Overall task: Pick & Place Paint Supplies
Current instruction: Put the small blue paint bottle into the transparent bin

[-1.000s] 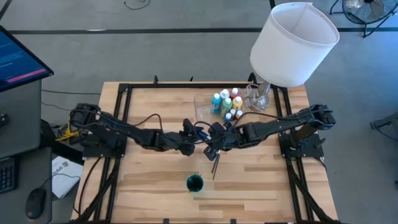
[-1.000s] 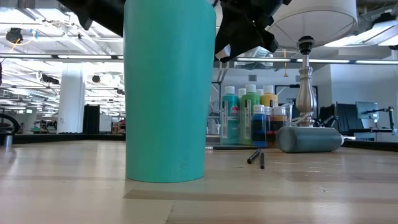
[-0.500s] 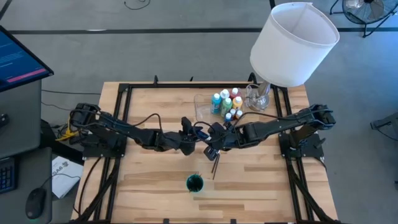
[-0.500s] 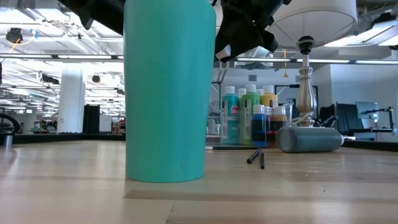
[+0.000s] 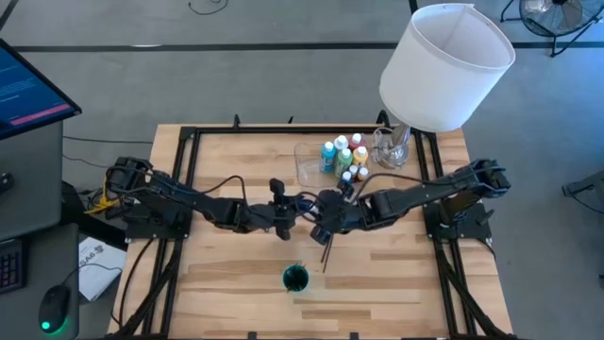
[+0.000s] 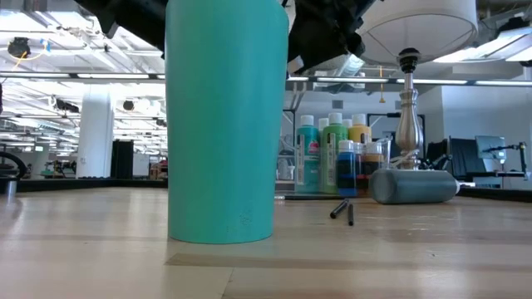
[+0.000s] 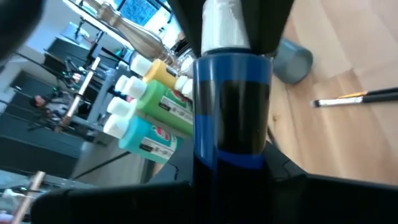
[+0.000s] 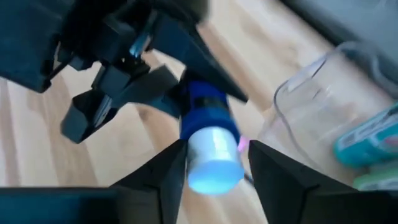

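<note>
A pale wooden worktop [image 5: 226,274] carries a teal cup [image 5: 295,278] near its front edge and a cluster of paint bottles [image 5: 345,157] beneath a white lampshade [image 5: 445,64]. Mid-worktop, the left tool [image 5: 300,210] is clamped on a blue bottle [image 7: 232,106]. The right tool [image 5: 321,215] has its fingers parted either side of that bottle's white cap [image 8: 213,158]; two brushes [image 6: 342,211] lie nearby.

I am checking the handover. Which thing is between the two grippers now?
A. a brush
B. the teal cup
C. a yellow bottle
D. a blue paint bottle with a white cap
D: the left wrist view shows the blue bottle clamped in the left gripper, white cap toward the right gripper.
</note>
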You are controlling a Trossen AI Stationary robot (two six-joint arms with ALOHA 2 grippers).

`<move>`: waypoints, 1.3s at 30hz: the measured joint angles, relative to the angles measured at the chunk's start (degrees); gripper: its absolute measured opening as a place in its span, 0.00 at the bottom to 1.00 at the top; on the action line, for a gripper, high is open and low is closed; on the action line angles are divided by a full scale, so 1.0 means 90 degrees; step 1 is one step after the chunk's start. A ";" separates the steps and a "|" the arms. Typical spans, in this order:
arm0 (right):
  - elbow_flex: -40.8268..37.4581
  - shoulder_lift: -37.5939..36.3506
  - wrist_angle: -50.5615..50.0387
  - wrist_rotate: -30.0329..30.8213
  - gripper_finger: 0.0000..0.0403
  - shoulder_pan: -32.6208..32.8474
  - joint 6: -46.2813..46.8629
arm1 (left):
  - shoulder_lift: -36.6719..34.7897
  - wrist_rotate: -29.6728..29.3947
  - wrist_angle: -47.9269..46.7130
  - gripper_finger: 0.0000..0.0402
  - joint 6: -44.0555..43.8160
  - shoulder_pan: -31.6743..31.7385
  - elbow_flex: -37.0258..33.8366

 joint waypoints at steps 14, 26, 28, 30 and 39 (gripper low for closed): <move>0.0000 -0.0007 0.0110 0.0503 0.55 0.0407 -0.0875 | -0.1503 0.0348 -0.0560 0.09 -0.1187 -0.0179 -0.0522; -0.0359 -0.0075 0.5271 -0.0193 0.55 0.1017 -0.4597 | -0.4880 0.3106 0.0916 0.09 -0.2181 -0.0290 -0.2412; -0.0697 -0.0075 0.6410 -0.1269 0.55 0.0983 -0.5155 | -0.5106 0.3462 0.1066 0.09 -0.2289 -0.0290 -0.2551; -0.1039 -0.0070 0.7216 -0.1779 0.55 0.0884 -0.5474 | -0.5175 0.3690 0.1164 0.09 -0.2414 -0.0290 -0.2599; -0.1467 -0.0066 0.7854 -0.1644 0.55 0.0156 -0.4723 | -0.4606 0.4255 0.1895 0.10 -0.2668 -0.0285 -0.2603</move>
